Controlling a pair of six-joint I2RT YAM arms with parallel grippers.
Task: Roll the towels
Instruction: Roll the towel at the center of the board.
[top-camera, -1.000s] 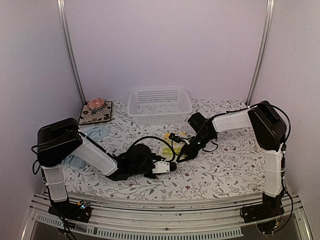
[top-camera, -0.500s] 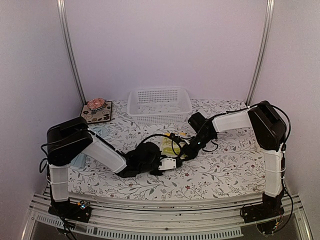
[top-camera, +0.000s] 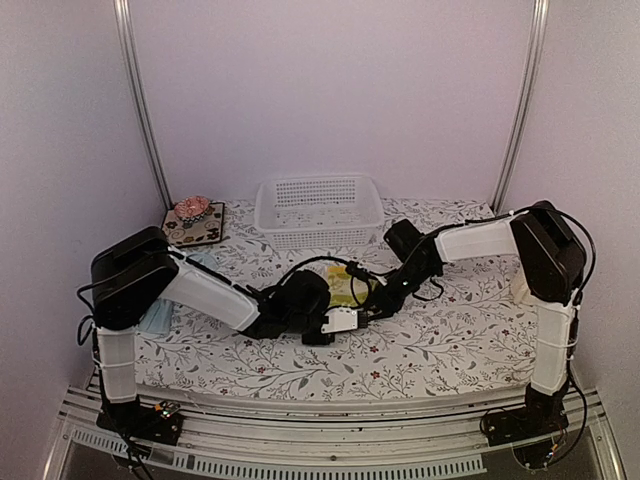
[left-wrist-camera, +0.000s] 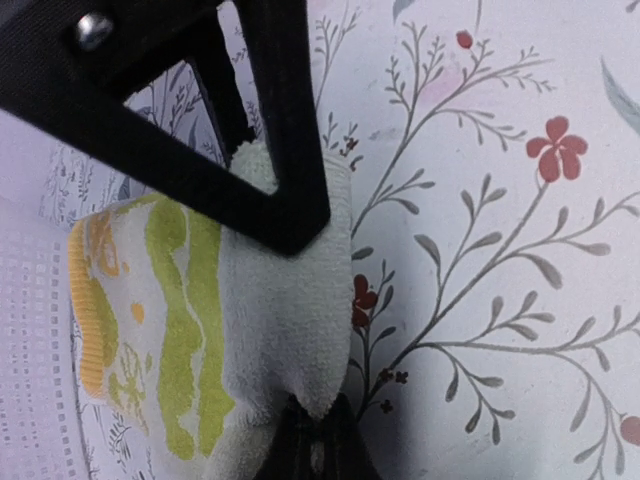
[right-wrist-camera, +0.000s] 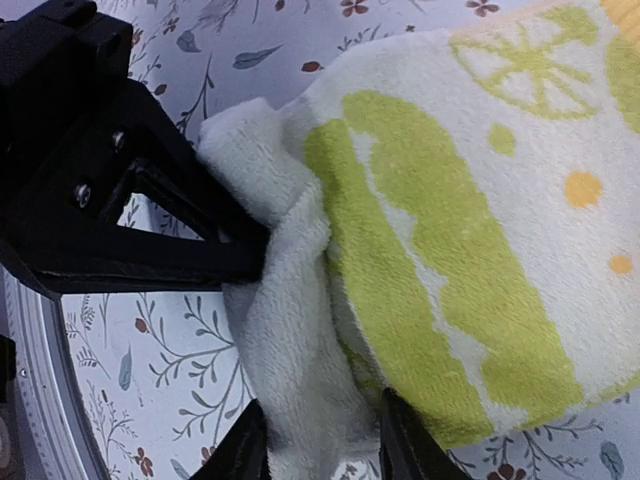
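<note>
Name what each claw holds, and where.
Left claw pinches the yellow-green towel at its folded white edge. Right claw straddles that edge; whether it grips is unclear.

Floral-patterned table with white basket, dark mat, yellow-green towel, pale blue towel

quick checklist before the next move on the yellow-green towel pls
1. Left hand shut on the edge of the yellow-green towel: ok.
2. Right hand gripping that same edge: cannot tell; its fingers straddle the fold and stand apart.
3. Hands clear of each other: cannot tell; both crowd one spot on the edge.
4. Towel rolled: not ok; only the edge is folded over, and the rest lies flat.
5. Light blue towel ready for its turn: cannot tell; the left arm covers most of it.
</note>
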